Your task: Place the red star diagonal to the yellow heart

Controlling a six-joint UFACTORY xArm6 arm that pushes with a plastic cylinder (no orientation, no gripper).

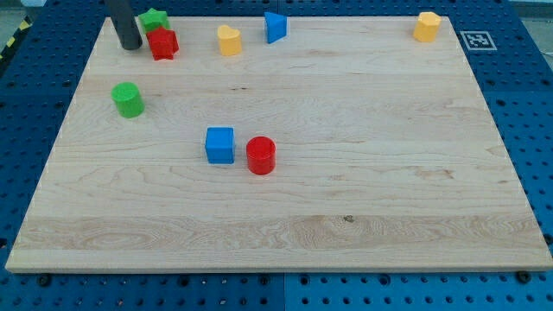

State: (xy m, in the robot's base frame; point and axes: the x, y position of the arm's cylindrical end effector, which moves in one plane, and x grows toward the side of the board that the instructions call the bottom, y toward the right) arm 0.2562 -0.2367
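Observation:
The red star [162, 43] lies near the view's top left on the wooden board [346, 199], touching a green star [155, 19] just above it. The yellow heart [229, 40] stands about a block's width to the right of the red star, at nearly the same height. My tip [130, 46] is on the board just left of the red star, close to it or touching it.
A blue triangular block [275, 27] stands right of the yellow heart. A yellow hexagon block [427, 26] is at the top right. A green cylinder [128, 99] is at the left. A blue cube [220, 144] and a red cylinder [261, 155] sit side by side mid-board.

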